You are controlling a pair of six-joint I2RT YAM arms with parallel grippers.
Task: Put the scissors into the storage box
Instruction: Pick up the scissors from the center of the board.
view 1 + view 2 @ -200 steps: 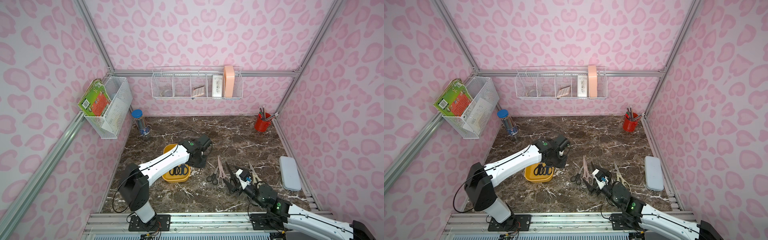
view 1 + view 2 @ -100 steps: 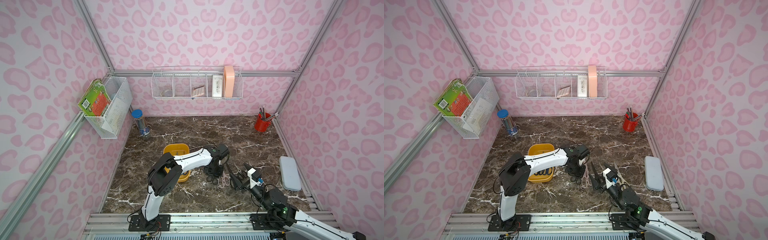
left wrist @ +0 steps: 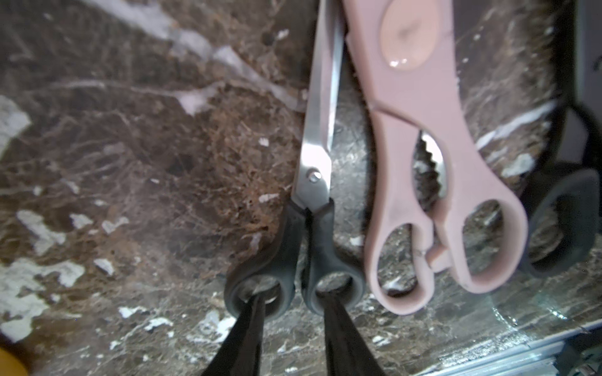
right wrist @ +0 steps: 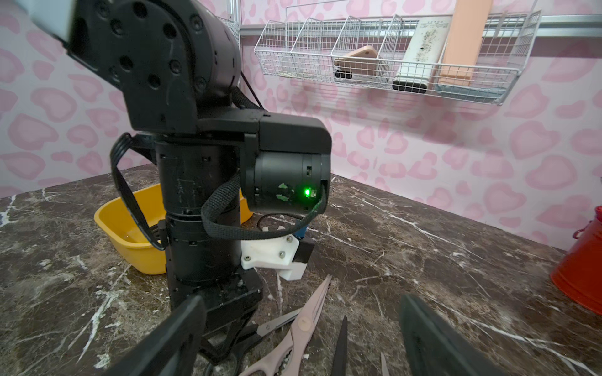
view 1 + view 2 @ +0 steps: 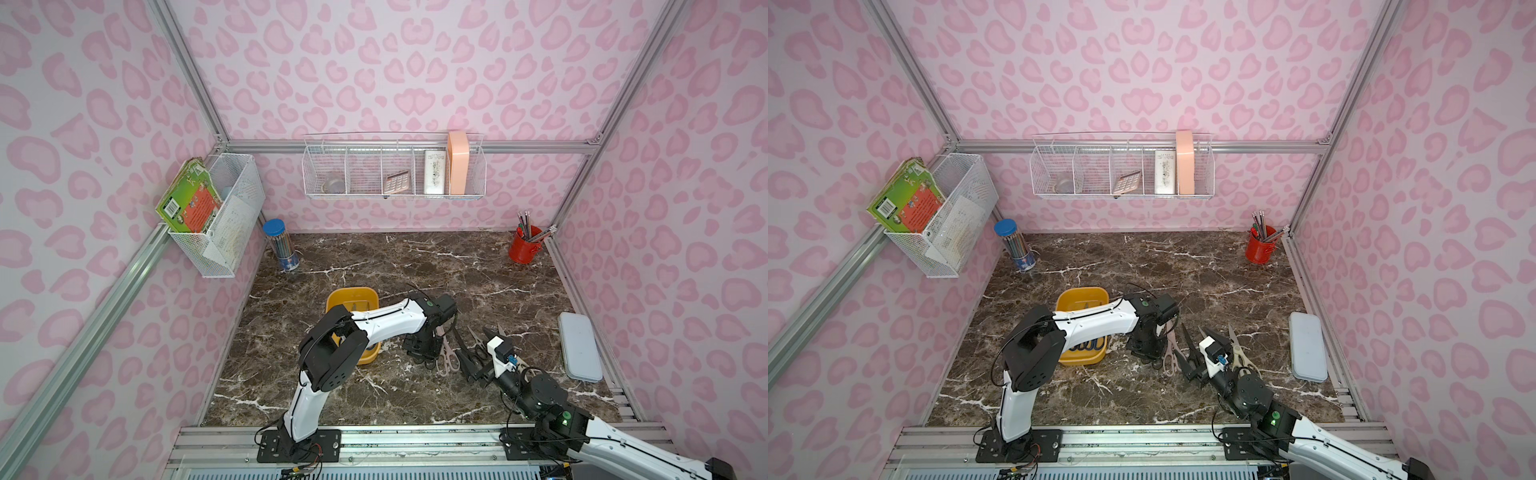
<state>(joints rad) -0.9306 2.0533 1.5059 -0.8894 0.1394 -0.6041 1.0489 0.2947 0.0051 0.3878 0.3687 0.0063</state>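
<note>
Scissors: black-handled pair (image 3: 314,182) flat on marble (image 3: 130,162), just beside pink pair (image 3: 420,136), near storage box (image 5: 336,296) | Handling: likely stiff, light, slick steel; you take the handle rings | Claws: left gripper (image 3: 293,298) tips slightly apart, one per ring; right gripper (image 4: 301,302) spread, empty | Change: your left gripper is no longer over the box

A brown marble table (image 5: 415,266) carries a yellow storage box (image 5: 332,300). Just right of the box lie pink-handled scissors (image 5: 445,358) beside black-handled scissors (image 3: 314,182), and farther right a grey-blue case (image 5: 579,353). Behind the box, a blue-capped pencil tube (image 5: 282,245) stands to its left and a red pencil cup (image 5: 523,251) far to its right.
</note>
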